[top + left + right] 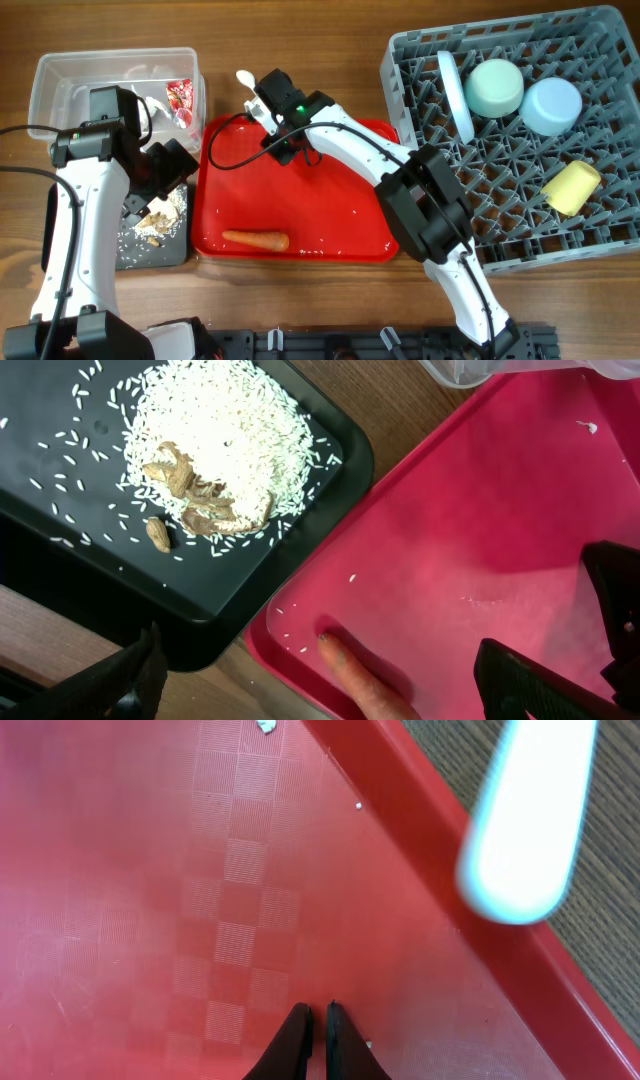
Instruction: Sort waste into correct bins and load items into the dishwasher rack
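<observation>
My right gripper (266, 108) (318, 1011) is shut low over the red tray (300, 195) (150, 870), and nothing shows between its tips. The white spoon (245, 80) (525, 830) is blurred, close to my right wrist camera, apart from those tips. My left gripper (165, 165) (320, 660) stands wide open over the black tray's (165, 250) (60, 510) edge, clear of the orange carrot (255, 240) (365, 685). Food scraps (155, 215) (200, 500) lie in the black tray. The wrapper (181, 98) sits in the clear tub (50, 80).
The grey dishwasher rack (600, 240) at the right holds a light blue plate (457, 95) on edge, a mint bowl (494, 87), a blue bowl (552, 105) and a yellow cup (572, 187). Rice grains dot the red tray (480, 510).
</observation>
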You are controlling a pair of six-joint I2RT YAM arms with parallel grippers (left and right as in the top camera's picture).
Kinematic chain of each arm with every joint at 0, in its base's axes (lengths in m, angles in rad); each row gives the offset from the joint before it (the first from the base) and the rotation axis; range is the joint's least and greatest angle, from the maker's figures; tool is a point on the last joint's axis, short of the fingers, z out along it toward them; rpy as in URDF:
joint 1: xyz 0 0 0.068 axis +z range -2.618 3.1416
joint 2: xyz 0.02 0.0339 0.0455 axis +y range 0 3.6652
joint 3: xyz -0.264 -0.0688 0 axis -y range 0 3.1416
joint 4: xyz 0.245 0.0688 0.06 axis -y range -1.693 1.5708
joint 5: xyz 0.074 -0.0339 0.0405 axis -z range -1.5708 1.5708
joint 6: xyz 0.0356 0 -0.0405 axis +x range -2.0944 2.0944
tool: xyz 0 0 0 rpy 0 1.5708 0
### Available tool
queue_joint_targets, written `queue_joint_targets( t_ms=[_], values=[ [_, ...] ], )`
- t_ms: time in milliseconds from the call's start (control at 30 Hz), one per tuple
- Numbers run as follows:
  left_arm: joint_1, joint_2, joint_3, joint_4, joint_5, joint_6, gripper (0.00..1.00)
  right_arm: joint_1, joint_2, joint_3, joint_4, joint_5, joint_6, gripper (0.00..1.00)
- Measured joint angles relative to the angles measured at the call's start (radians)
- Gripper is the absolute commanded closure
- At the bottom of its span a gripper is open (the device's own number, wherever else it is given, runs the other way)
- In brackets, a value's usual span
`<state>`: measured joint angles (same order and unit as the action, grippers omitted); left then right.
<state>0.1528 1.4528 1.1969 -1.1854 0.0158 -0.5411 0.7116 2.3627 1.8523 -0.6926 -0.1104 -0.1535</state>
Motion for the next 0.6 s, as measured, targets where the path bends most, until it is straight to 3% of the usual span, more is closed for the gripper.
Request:
queue_joint_targets(
  t_ms=[133,167,233,367,600],
  values=[
    [0.000,0.000,0.000,0.000,0.000,0.000,0.00,0.000,0.000,0.002,-0.014,-0.001,0.014,0.84],
    [0.000,0.000,0.000,0.000,0.000,0.000,0.00,0.000,-0.001,0.003,-0.026,-0.001,0.020,0.78],
    [0.000,0.000,0.000,0.000,0.000,0.000,0.00,0.000,-0.008,0.004,-0.057,-0.001,0.030,0.46],
    [0.000,0.000,0.000,0.003,0.000,0.000,0.00,0.000,-0.026,0.002,-0.092,0.000,0.041,0.31],
    [0.000,0.000,0.000,0.027,0.000,0.000,0.00,-0.008,-0.130,-0.003,0.040,0.097,-0.035,0.25]
  ],
)
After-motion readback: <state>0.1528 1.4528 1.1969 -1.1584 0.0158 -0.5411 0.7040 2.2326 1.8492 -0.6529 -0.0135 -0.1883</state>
